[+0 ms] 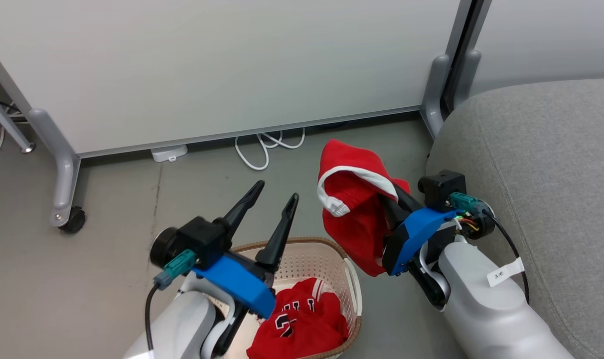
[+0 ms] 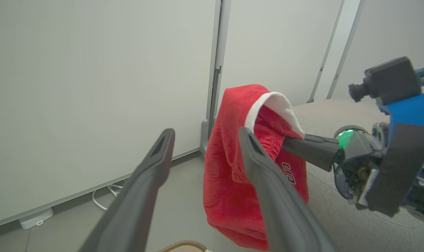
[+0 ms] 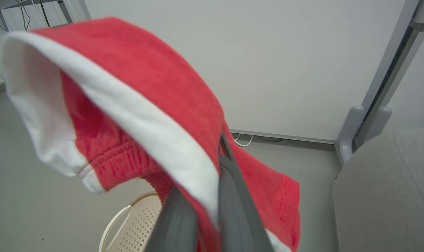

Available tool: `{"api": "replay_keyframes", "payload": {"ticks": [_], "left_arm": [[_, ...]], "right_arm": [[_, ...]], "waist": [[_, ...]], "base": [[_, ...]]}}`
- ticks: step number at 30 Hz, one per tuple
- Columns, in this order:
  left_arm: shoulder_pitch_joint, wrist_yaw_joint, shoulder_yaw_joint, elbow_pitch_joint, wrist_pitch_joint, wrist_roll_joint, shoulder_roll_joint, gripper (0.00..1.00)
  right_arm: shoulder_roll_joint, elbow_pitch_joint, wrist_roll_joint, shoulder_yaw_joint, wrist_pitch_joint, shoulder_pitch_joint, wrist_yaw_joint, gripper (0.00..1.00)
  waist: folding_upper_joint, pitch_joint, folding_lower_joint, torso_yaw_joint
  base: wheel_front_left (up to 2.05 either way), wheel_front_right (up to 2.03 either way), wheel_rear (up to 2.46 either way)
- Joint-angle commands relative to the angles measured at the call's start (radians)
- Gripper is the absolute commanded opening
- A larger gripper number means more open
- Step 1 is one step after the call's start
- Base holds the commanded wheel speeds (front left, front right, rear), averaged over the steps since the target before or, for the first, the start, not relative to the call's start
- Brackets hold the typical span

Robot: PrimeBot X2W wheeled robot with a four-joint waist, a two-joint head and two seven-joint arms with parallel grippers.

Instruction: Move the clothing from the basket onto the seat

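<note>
One red garment hangs from the right end effector.

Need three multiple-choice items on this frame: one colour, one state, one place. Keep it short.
1. Colour of the seat?
A. grey
B. blue
C. brown

2. State of the left gripper by the basket?
A. shut on cloth
B. open, empty
C. shut, empty

3. Where is the lifted red garment?
A. on the seat
B. in the basket
C. hanging from the right gripper

Key:
1 A, its fabric is grey.
2 B, its fingers stand apart with nothing between them.
3 C, the shut fingers pinch it in mid-air.
</note>
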Motion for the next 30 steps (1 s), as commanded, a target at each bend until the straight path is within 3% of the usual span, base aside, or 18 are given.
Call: {"api": "replay_keyframes", "payload": {"ticks": [1,9,18,30], "left_arm": [[0.027,-0.005,0.025,-0.018,-0.005,0.018,0.007,1.0],[0.22,-0.035,0.184,-0.116,-0.005,0.141,0.02,1.0],[0.281,-0.046,0.251,-0.119,-0.005,0.19,-0.006,1.0],[0.268,-0.045,0.249,-0.132,-0.005,0.191,0.008,1.0]], "right_arm": [[-0.002,-0.007,-0.003,-0.001,-0.006,0.014,0.0,0.0],[-0.002,-0.019,-0.008,-0.011,-0.006,0.028,0.0,0.0],[-0.002,-0.029,-0.006,-0.015,-0.006,0.034,0.0,0.0],[-0.002,-0.074,-0.009,-0.011,-0.006,0.034,0.0,0.0]], "waist": [[0.0,-0.001,-0.0001,-0.005],[0.0,-0.007,-0.0001,-0.021],[0.0,-0.011,-0.0001,-0.048],[0.0,0.021,-0.0001,-0.261]], "base": [[0.0,0.0,0.0],[0.0,0.0,0.0],[0.0,0.0,0.0],[0.0,0.0,0.0]]}}
